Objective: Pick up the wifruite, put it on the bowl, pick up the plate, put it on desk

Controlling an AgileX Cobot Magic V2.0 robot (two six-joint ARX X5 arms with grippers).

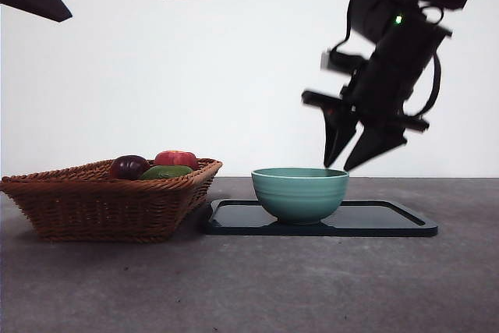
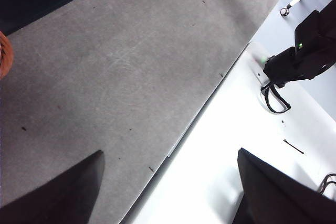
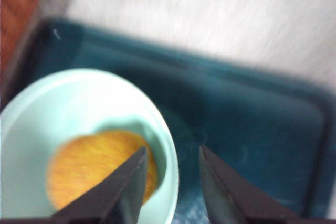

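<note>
The small oval orange-brown wifruite (image 3: pixel 100 169) lies inside the round teal-green glazed bowl (image 1: pixel 300 193). Above the bowl's rim hangs the right gripper (image 1: pixel 355 150) — jaws parted, empty. The left gripper (image 2: pixel 168 192) waits well away from the bowl, jaws apart — empty too.

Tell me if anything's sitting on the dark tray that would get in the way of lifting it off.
Yes. The teal bowl stands on the tray, with the orange fruit inside it. The right gripper hangs above the bowl's rim, holding nothing.

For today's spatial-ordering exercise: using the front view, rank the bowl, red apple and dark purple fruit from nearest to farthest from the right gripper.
1. Teal bowl, on the tray just below the right gripper.
2. Red apple, in the basket.
3. Dark purple fruit, at the apple's far side.
</note>
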